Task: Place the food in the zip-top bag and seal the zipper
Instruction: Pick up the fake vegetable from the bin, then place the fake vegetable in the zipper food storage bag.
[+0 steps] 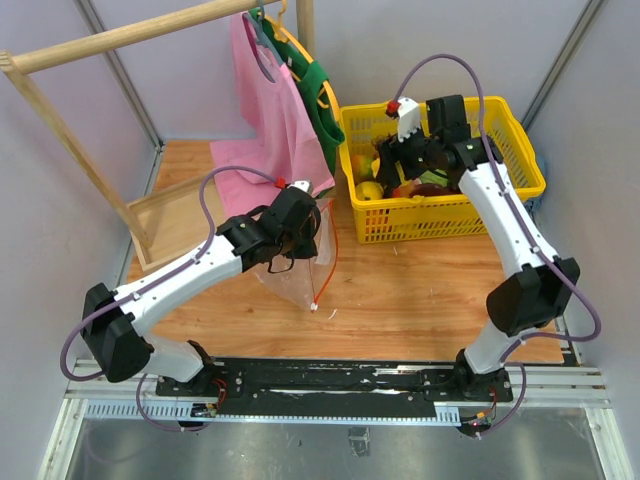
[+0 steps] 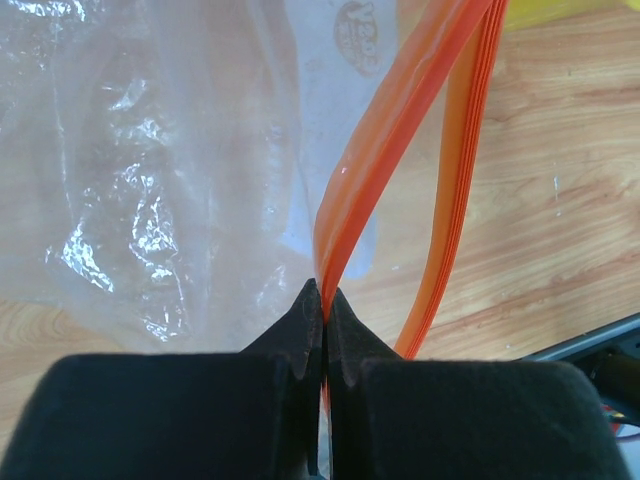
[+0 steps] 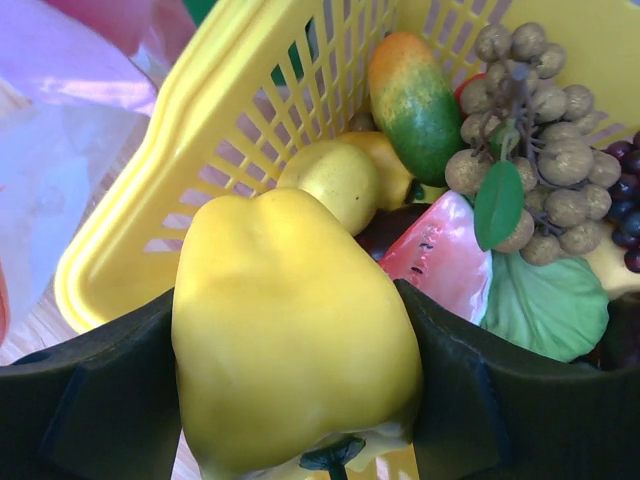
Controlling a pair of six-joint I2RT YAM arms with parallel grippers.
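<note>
Basket (image 1: 520, 150) of yellow plastic sits at the far right of the wood table (image 1: 420, 290), close to the right wall panel. Its slatted wall (image 3: 250, 120) runs just beside the right gripper (image 3: 290, 400). Right gripper (image 1: 395, 160) is up over the basket at its left end, jaws pressed on both sides of the yellow pepper (image 3: 290, 330), grasping it. The pepper is off the basket floor. Packed below it are a watermelon slice (image 3: 440, 255), a lemon-like piece (image 3: 335, 175), an orange-green fruit (image 3: 420, 100), a pale grape bunch (image 3: 530, 60) and a green leaf (image 3: 550, 305), so there's little free room.

Left gripper (image 1: 300, 235) is at mid-table, left of the basket, clenched tight on the zipper (image 2: 370, 170); fingertips meet at (image 2: 322, 300). One orange strip goes between them, the other hangs apart to the right. The zip-top bag (image 1: 295, 280) hangs crumpled under the gripper, its film (image 2: 150, 200) touching the wood. The zipper (image 1: 333, 250) trails toward the near edge.

Bare wood lies between the bag and the basket front, and along the near rail. A pink cloth bag (image 1: 275, 110) and a green cloth bag (image 1: 315, 90) hang from the wooden rack (image 1: 120, 35) at far left. Grey panels close three sides.
</note>
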